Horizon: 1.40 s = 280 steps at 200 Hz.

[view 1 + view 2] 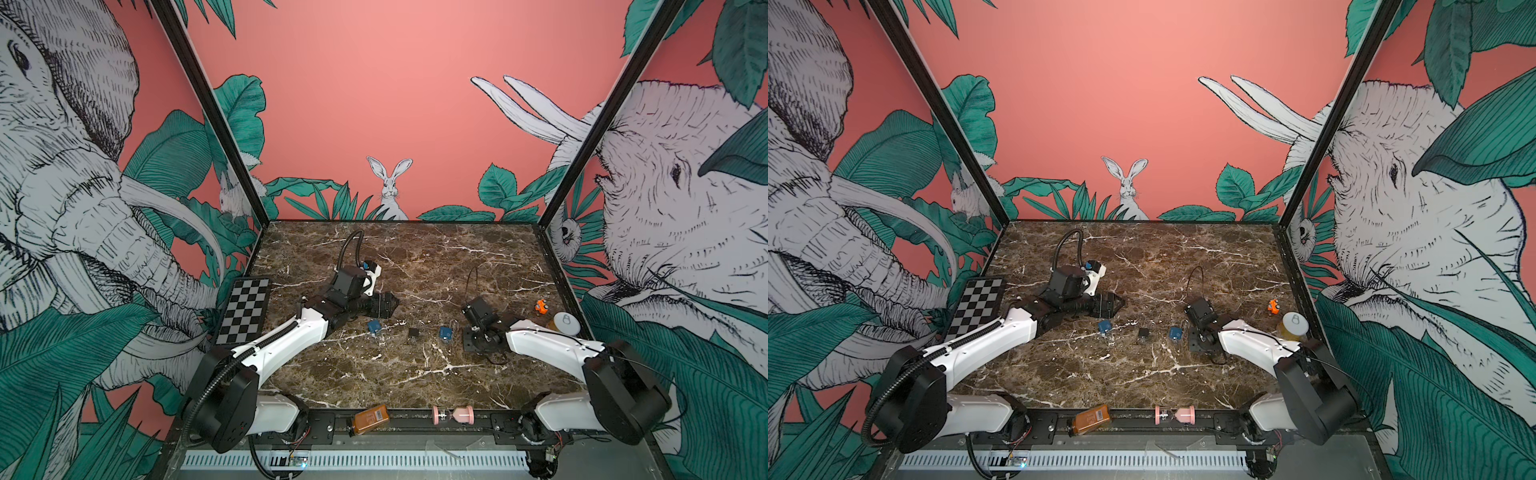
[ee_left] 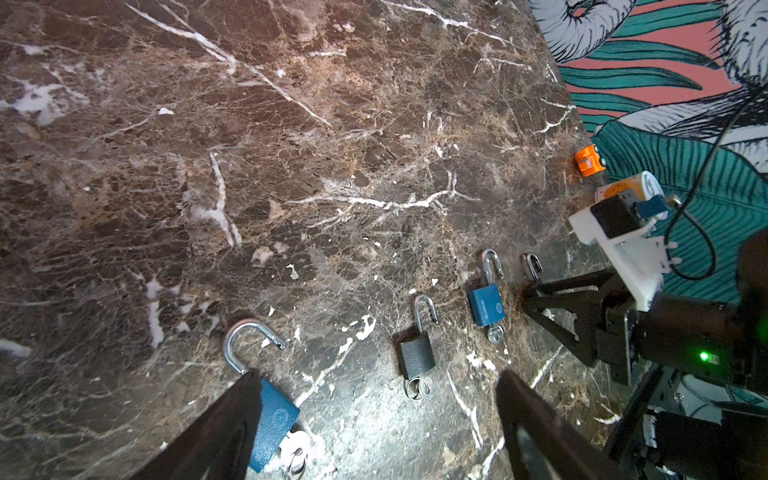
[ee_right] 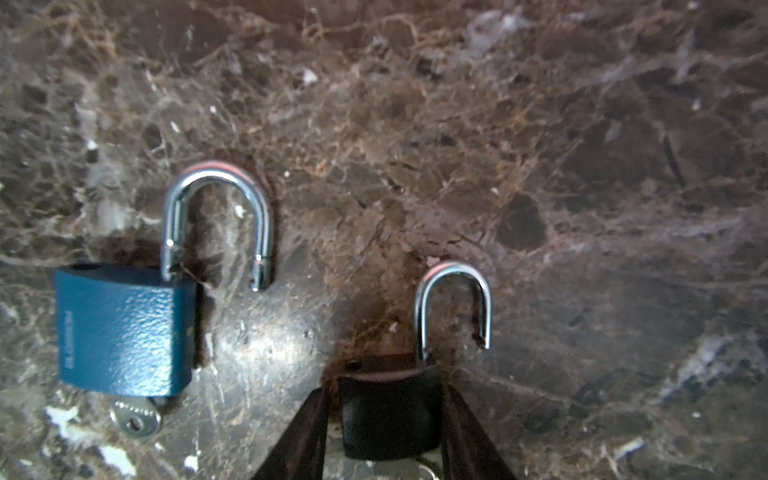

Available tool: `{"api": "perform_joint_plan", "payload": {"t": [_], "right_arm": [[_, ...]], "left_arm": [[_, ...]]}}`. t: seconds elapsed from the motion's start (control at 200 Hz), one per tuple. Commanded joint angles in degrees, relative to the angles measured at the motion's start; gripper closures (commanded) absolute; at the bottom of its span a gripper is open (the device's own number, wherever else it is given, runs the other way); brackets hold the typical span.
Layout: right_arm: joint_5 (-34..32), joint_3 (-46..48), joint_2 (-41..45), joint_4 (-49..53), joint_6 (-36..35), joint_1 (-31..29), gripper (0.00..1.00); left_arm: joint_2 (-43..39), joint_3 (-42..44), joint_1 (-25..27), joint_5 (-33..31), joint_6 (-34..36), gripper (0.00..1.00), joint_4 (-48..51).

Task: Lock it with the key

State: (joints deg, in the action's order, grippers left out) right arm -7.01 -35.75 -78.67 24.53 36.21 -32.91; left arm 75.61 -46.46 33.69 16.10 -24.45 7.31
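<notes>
Top views: my left gripper (image 1: 390, 305) is spread wide and empty, just behind the left blue padlock (image 1: 374, 325). The middle black padlock (image 1: 413, 332) and right blue padlock (image 1: 445, 333) lie in line. My right gripper (image 1: 471, 343) is down at the row's right end. An orange toy car (image 1: 540, 306) and a white-lidded jar (image 1: 566, 323) sit beside my right arm.

Left wrist: one finger (image 2: 224, 424) hides part of the left blue padlock.

Right wrist: my jaws flank the end black padlock (image 3: 388, 411). Its shackle is open and its key (image 3: 405, 471) is at its base. A sliver of gap shows on one side, so it is not clamped.
</notes>
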Motion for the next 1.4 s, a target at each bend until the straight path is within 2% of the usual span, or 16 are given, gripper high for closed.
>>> {"api": "perform_joint_plan", "payload": {"t": [0.0,0.07,0.265,0.42,0.565,0.74,0.92,1.17,1.395], "right_arm": [[-2.4,-0.4,-1.8,1.1,1.5,-0.8,0.57],[-3.1,-0.7,-2.3,1.3,1.5,-1.1,0.58],[-3.6,-1.1,-2.7,1.9,1.2,-2.2,0.72],[-4.3,-1.9,-1.4,3.3,0.4,-3.0,0.77],[-3.7,-3.2,2.5,3.2,-3.8,-3.6,0.78],[3.0,-3.0,9.3,-3.1,-11.1,-4.3,0.78],[7.4,-4.1,13.6,-7.5,-15.4,-6.9,0.78],[8.8,-7.2,14.0,-9.1,-17.7,-11.5,0.78],[5.9,-10.6,11.8,-8.5,-18.6,-15.3,0.78]], "left_arm": [[0.0,0.1,0.2,1.0,0.4,0.12,-1.4],[0.1,0.2,0.2,1.1,0.4,0.12,-1.8],[0.5,0.8,0.3,1.5,0.1,0.13,-2.7],[0.7,1.2,0.4,1.7,-0.2,0.14,-3.3],[1.9,1.5,0.7,2.4,-1.3,0.17,-4.4],[4.7,-0.5,2.3,4.3,-3.4,0.19,-5.5],[7.8,-2.7,3.3,10.8,-9.2,0.21,-11.3],[12.0,-3.7,4.5,16.6,-18.2,0.22,-21.8],[14.6,-6.4,6.1,17.9,-19.7,0.24,-23.3]]}}
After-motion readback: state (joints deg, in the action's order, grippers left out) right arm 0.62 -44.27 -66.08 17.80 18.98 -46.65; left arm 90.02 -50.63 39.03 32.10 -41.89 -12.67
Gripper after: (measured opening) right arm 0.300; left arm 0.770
